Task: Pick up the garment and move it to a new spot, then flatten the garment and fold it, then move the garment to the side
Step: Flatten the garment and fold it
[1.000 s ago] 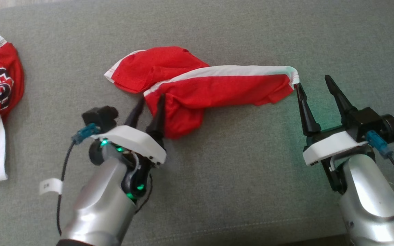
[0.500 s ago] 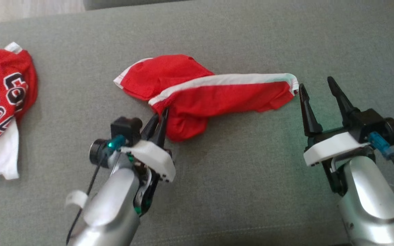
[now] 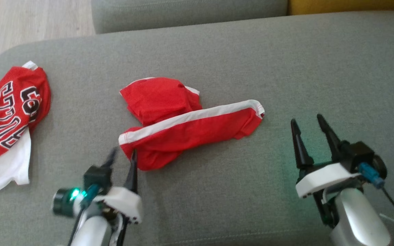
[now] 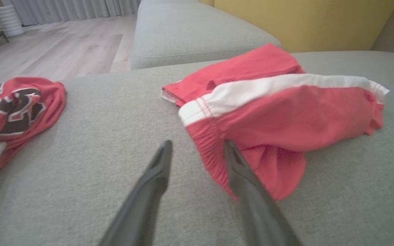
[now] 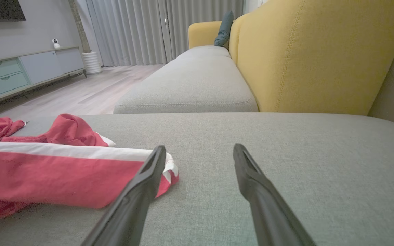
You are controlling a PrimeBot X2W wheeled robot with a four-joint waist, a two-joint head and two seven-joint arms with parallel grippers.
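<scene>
Eyes on the garment (image 3: 190, 133), a pair of red shorts with white trim, lying rumpled and twisted on the grey sofa cushion (image 3: 217, 51), straight ahead of the left gripper (image 3: 124, 152) and ahead-left of the right gripper (image 3: 306, 119). Reading the left gripper as parted a modest way, not clamped, its right-hand finger pressed up against the gathered waistband edge. Can't tell from the wrist view about any real catch on the cloth. Reading the right gripper as spread wide and holding nothing, the white-trimmed leg hem a little beyond its left fingertip and apart from it. Judging this as the flattening stage, far from done. Worth watching: closing the left fingers here could pinch one layer alone, or miss the band altogether, leaving the twist in. Could also drag the whole bundle across the cushion if pulled with the far hem unheld. Risk too of grabbing several layers and locking in the fold-over. Noting a red lettered jersey (image 3: 9, 116) well off to the left gripper's left, out of harm's way. No bins or baskets in play, just the cushion bearing both pieces.
</scene>
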